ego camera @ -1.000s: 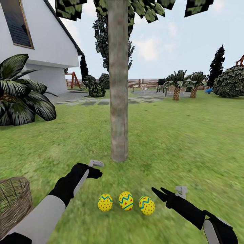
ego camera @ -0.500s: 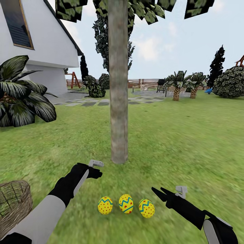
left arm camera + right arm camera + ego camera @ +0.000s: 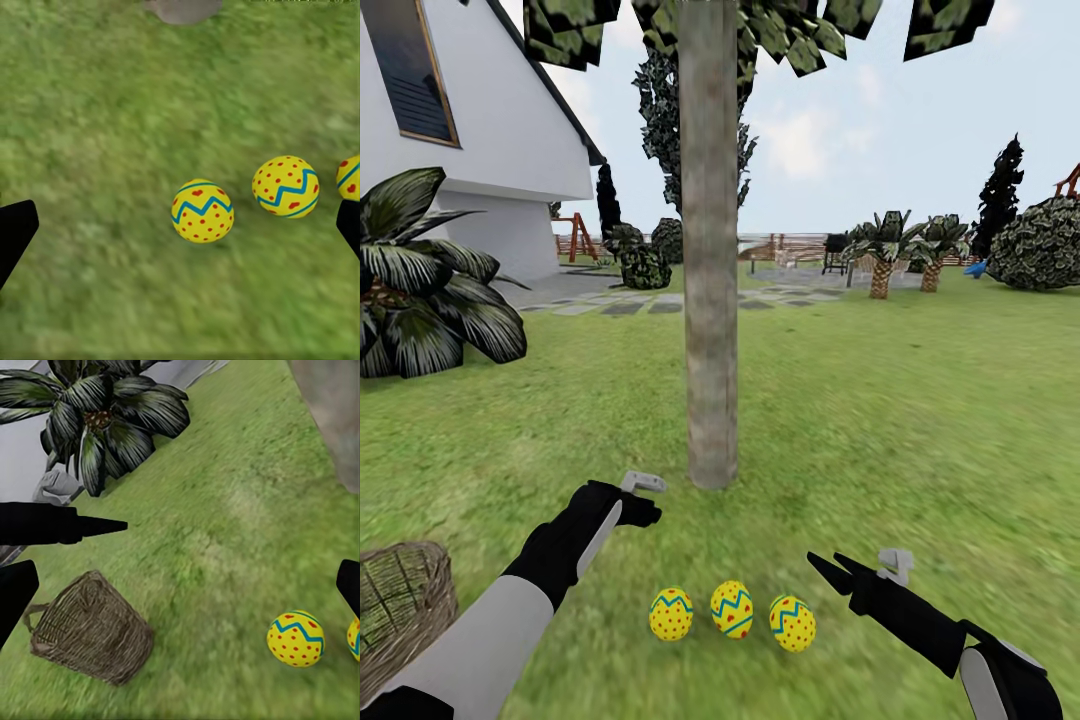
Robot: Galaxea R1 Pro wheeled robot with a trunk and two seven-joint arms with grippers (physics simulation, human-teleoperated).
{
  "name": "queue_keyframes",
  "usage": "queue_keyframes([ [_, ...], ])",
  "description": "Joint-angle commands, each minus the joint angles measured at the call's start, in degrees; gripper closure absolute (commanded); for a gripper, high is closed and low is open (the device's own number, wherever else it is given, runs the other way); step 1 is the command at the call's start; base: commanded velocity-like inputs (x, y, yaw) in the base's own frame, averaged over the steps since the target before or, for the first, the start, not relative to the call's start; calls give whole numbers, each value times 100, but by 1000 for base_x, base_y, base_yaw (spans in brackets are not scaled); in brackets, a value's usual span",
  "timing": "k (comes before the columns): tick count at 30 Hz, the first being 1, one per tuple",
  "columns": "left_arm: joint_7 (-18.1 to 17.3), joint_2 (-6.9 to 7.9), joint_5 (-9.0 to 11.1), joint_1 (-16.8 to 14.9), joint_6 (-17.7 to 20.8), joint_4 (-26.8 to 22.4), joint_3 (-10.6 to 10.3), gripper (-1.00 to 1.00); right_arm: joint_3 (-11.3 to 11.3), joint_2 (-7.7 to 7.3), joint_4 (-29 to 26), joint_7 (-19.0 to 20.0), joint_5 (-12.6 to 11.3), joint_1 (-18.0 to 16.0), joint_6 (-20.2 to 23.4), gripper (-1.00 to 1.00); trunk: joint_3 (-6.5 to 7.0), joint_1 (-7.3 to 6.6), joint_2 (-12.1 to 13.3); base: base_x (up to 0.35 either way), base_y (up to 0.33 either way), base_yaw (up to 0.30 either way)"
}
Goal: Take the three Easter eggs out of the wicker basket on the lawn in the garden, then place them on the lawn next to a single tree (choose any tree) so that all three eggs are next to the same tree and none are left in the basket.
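**Three eggs on the grass by the tree, both grippers empty**

Nearest: right gripper (image 3: pixel 828 568) low at right, fingers spread apart, holding nothing. Left gripper (image 3: pixel 645 505) just above the egg row on the left, fingers wide apart in its wrist view, also empty.

Between them, three eggs in a row on the lawn (image 3: pixel 880 430): left egg (image 3: pixel 671 613), middle egg (image 3: pixel 731 608), right egg (image 3: pixel 792 622), close together, none touching a gripper.

Basket (image 3: pixel 400 605) sits at far left on the grass, well apart from the eggs; inside not visible.

Tree (image 3: pixel 710 250) trunk stands upright just beyond the eggs.

Farther back: house (image 3: pixel 470 120) on the left, paving slabs (image 3: pixel 620 303), fence (image 3: pixel 790 243).
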Motion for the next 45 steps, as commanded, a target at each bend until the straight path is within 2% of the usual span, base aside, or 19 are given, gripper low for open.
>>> queue_keyframes([
  [1,18,7,41,-4,23,-6,-19,-100,-5,0,-1,8,-28,-3,39,-100,12,-23,39,0,0,0],
  [45,13,7,39,-4,23,1,-19,-100,-5,0,-1,5,-28,-5,48,-100,802,-990,1803,0,0,0],
])
